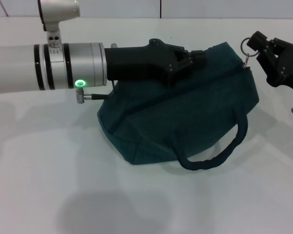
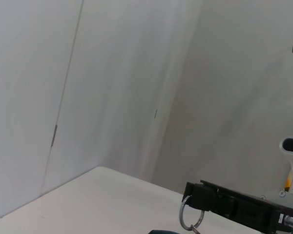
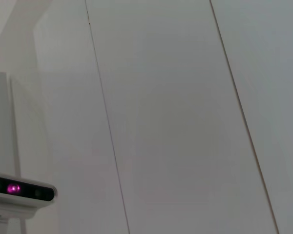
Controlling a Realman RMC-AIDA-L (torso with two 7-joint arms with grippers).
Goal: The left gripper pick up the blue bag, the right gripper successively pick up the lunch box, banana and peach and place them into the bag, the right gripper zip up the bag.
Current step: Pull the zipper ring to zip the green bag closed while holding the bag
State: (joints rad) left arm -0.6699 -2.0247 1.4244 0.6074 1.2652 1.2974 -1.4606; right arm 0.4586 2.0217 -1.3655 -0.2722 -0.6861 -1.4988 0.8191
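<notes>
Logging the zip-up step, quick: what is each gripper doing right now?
Left gripper: closed on the blue bag's top edge.
Right gripper: closed on the zipper's ring pull.

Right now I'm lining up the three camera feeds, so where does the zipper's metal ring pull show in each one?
Head view: the metal ring pull sits at the blue bag's far right end, held at the right pincer's tip.
Left wrist view: the ring hangs low, right of centre, under that same black pincer.
Right wrist view: not in it.
Shared landmark: the right pincer, in the head and left wrist views.
</notes>
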